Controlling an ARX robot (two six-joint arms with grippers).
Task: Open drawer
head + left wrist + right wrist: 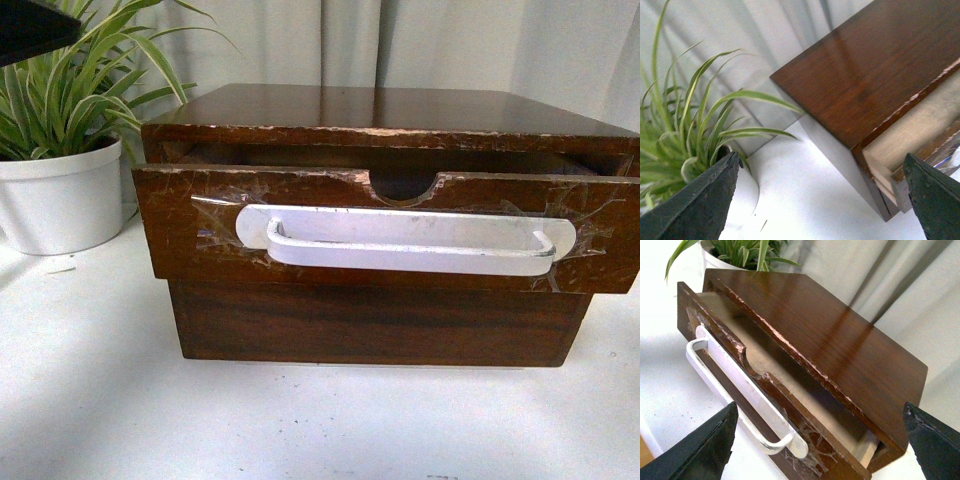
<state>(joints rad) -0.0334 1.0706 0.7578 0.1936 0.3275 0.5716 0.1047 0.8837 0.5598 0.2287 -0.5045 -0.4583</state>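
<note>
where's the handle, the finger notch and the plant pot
handle (410, 252), front view, middle of the white bar
finger notch (403, 186), front view, the half-round cut in the drawer front's top edge
plant pot (62, 200), front view, its white side wall

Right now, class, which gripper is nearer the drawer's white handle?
Right, judging by the wrist views. The right gripper hangs open above the handle; the left gripper, also open, sits off the cabinet's plant side, handle unseen.
</note>
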